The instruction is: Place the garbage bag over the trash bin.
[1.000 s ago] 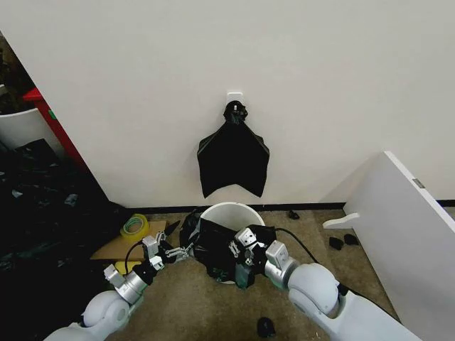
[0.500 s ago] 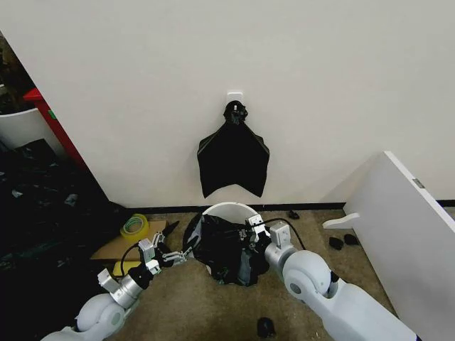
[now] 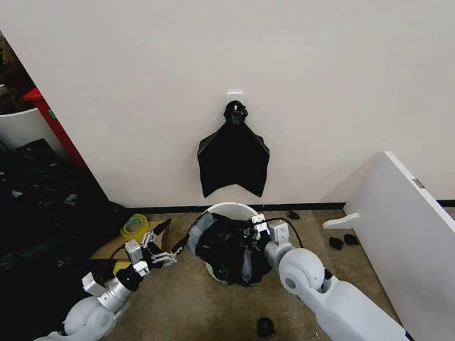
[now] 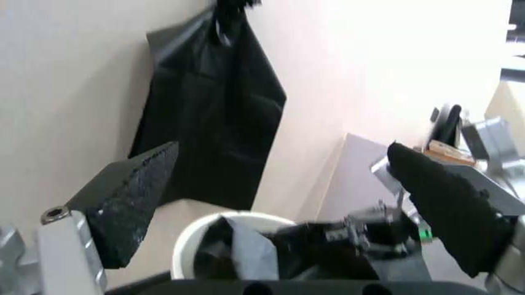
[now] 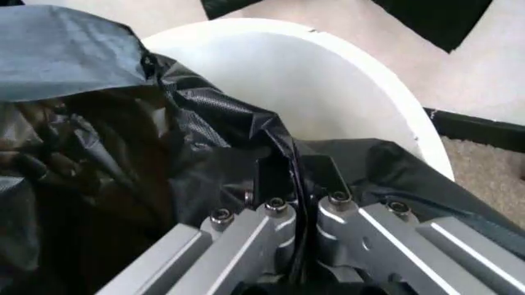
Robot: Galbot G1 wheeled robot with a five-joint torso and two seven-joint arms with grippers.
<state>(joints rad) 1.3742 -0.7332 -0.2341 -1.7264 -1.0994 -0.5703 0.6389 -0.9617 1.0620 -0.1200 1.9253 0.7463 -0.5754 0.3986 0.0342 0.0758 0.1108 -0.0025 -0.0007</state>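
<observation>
The trash bin [image 3: 229, 209] is a round white bucket standing on the floor against the wall. The glossy black garbage bag [image 3: 224, 249] is draped over its front and left side, with the far rim bare. My right gripper [image 3: 254, 231] is at the bin's right rim, shut on the bag's edge. In the right wrist view its fingers [image 5: 275, 175] pinch a fold of the garbage bag [image 5: 123, 160] just inside the trash bin [image 5: 369, 80]. My left gripper [image 3: 170, 250] hangs open to the left of the bin, apart from the bag. The left wrist view shows its fingertips [image 4: 131, 196] spread wide, nothing between them.
A fan-shaped bunch of black bags [image 3: 233, 158] hangs from a wall hook above the bin. A yellow tape roll [image 3: 134, 226] and cardboard [image 3: 117, 249] lie at left, beside a heap of black plastic [image 3: 35, 213]. A white panel [image 3: 412, 234] leans at right. A small black object [image 3: 265, 327] lies on the floor.
My left arm has drawn back to the left, away from the bin. My right gripper has carried the bag's edge farther toward the wall, and the bag now covers more of the bin's left side.
</observation>
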